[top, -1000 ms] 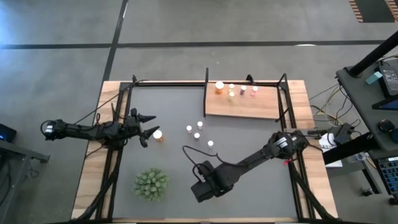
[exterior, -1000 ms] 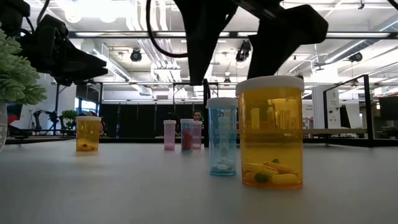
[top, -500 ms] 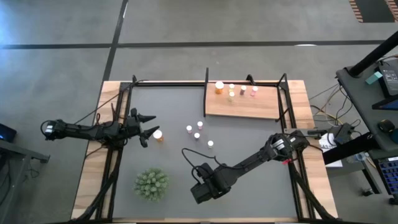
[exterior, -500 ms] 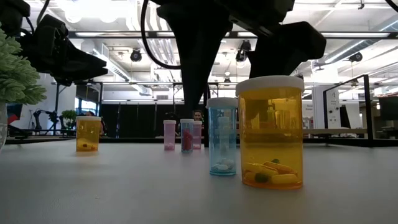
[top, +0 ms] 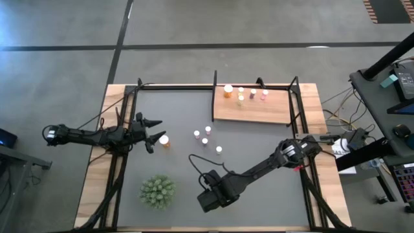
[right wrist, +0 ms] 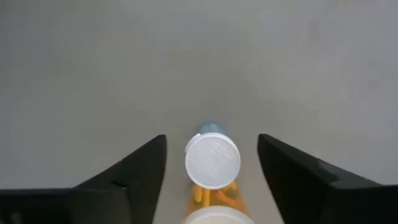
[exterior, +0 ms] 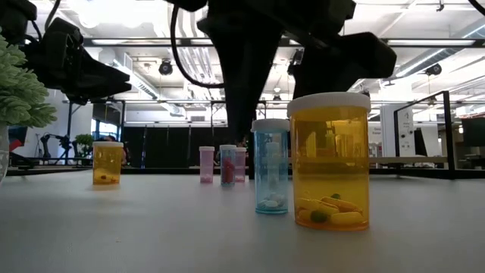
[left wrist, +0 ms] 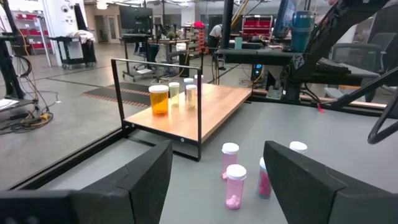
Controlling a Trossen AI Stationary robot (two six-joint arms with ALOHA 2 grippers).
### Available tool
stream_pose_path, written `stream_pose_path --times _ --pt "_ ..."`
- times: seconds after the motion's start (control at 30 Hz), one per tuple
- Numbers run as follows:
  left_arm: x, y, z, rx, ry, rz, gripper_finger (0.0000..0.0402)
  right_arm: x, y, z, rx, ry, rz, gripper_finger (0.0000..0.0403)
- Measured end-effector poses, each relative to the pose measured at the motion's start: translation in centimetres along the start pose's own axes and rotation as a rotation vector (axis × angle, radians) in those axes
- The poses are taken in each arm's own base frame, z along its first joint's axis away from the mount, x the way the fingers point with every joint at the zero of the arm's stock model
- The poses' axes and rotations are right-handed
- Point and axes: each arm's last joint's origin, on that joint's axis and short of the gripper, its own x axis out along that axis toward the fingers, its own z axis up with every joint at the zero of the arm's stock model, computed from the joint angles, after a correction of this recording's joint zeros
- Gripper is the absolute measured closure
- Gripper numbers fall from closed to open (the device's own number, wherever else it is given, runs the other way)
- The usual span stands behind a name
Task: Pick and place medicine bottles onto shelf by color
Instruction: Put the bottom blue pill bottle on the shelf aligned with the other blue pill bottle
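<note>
A: Where are the bottles?

B: Five stand on the shelf (top: 252, 109); a blue bottle (exterior: 330, 161) stands on the tabletop (top: 259, 162), between the right gripper (right wrist: 211, 165) fingers, spread, not touching.

A: The left gripper (top: 153, 129)?

B: Fingers apart, empty, beside an orange bottle (top: 164, 140).

Light-wood shelf (top: 252, 110), matt grey mat (top: 181, 123)

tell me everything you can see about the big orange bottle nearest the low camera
The big orange bottle is a clear amber plastic cylinder with a white cap, standing upright on the grey mat. A few yellow, orange and green pills lie at its bottom. A slimmer blue bottle stands close beside it. The right gripper hangs above with fingers spread on either side of the blue bottle, not touching it.
</note>
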Motion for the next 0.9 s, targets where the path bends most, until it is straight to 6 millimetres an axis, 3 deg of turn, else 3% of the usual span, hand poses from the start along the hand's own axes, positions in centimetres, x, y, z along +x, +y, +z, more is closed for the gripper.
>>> stream_pose_path --times 0.2,0.33,0.7,0.9 --pt "0.0 0.0 0.0 0.000 0.000 0.000 0.0164 0.2 0.0 0.0 0.033 0.001 -0.001 0.0241" --pt "0.0 0.0 0.0 0.000 0.000 0.000 0.0164 0.2 0.0 0.0 0.040 0.002 -0.001 0.0270" --pt "0.0 0.0 0.0 0.000 0.000 0.000 0.0164 0.0 -0.4 0.1 0.073 -0.004 -0.042 0.0280" --pt "0.0 0.0 0.0 0.000 0.000 0.000 0.0164 -1.6 -1.4 0.9 0.073 -0.067 -0.089 0.0287"
